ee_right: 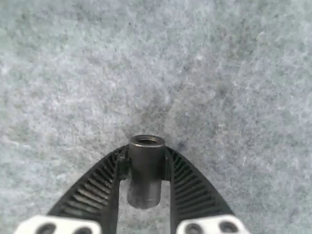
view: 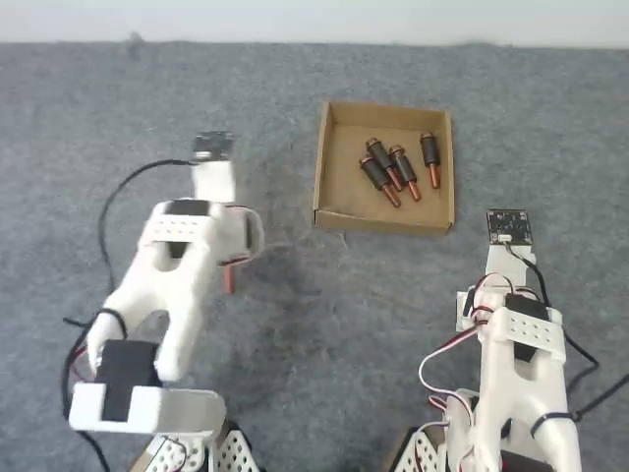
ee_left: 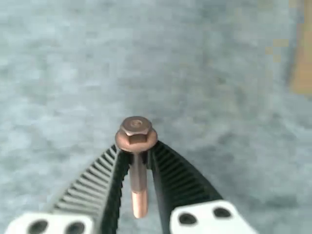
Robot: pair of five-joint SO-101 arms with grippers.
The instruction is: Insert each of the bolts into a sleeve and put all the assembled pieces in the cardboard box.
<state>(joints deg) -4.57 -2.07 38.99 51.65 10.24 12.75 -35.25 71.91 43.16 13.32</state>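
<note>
**Bolt in one pincer, sleeve in the other, four pieces boxed**

The left pincer (ee_left: 137, 148) is clamped on a copper-coloured bolt (ee_left: 138, 170). Its ribbed jaws press on the shank just under the hex head, and the head stands proud of the tips. The right pincer (ee_right: 145, 155) is closed around a dark sleeve (ee_right: 145, 170), with the sleeve's open bore facing away from the wrist.

The cardboard box (view: 383, 220) sits on the grey counter (view: 324, 324), toward its far side. The left arm (view: 187, 265) is off the box's left wall and somewhat nearer the robot than the box, clear of it. From above, what seems to be the bolt's shank pokes out beneath that arm, though the angle makes this hard to confirm. The right arm (view: 511, 334) is off the box's near right corner, on the robot's side of it and not touching the cardboard.

Four assembled pieces (view: 393, 169) lie on the box floor. Each is a dark sleeve with a copper bolt end showing. Three are bunched together and the fourth is just beside them, closer to the right wall.
</note>
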